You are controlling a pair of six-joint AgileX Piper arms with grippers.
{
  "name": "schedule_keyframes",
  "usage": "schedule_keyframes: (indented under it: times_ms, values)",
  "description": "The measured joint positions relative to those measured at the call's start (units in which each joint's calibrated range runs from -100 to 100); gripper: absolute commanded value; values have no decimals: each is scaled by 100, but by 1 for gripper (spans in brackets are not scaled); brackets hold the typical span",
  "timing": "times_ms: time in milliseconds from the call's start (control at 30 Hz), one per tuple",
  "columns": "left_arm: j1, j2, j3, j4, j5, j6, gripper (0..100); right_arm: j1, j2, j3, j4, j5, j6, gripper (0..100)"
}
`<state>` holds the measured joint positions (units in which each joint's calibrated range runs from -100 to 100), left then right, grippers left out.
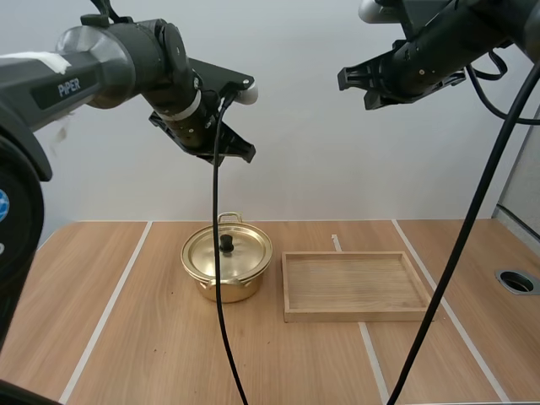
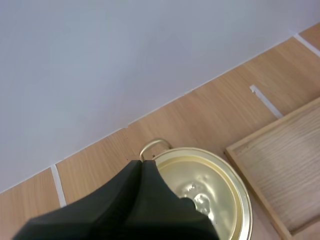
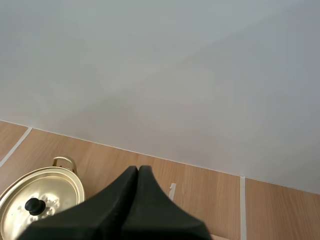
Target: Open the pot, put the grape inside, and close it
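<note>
Left gripper [image 2: 141,165]: clenched on nothing, high over pot [image 1: 201,283]
Right gripper [image 3: 138,170]: clenched empty, raised high
Pot: beside tray [image 1: 354,314], apart
Lid [image 1: 246,250]: on; probably light, stiff, slick, so you should pinch the knob [image 1: 227,244]

Item count, table [image 1: 126,337] and above it
One pot [image 1: 221,288] is recorded, with one lid [image 1: 245,256] on it, one black knob [image 1: 227,245] on the lid and one loop handle [image 1: 229,218] seen at the far rim; one wooden tray [image 1: 354,315] is counted; two grippers are noted, the left gripper [image 1: 247,155] and the right gripper [image 1: 342,78]; one round hole [image 1: 516,282] is logged in the table.
</note>
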<state>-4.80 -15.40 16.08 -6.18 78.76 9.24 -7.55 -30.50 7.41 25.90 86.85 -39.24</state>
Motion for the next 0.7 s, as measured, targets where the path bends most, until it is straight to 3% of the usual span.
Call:
schedule_keyframes:
  times_ms: [100,233,533,700]
  values:
    - [52,-43,18,67,-104,-378,0,0,0,0,27,19,105,0]
    - [264,-485,408,124,-1362,-1061,0,0,0,0,62,231,189,0]
    - [708,-1928,2125,220,-3346,-1452,0,0,-104,71,202,329,311,0]
    - [836,-2740,3109,244,-4081,-1472,0,0,-750,928,404,-683,231,0]
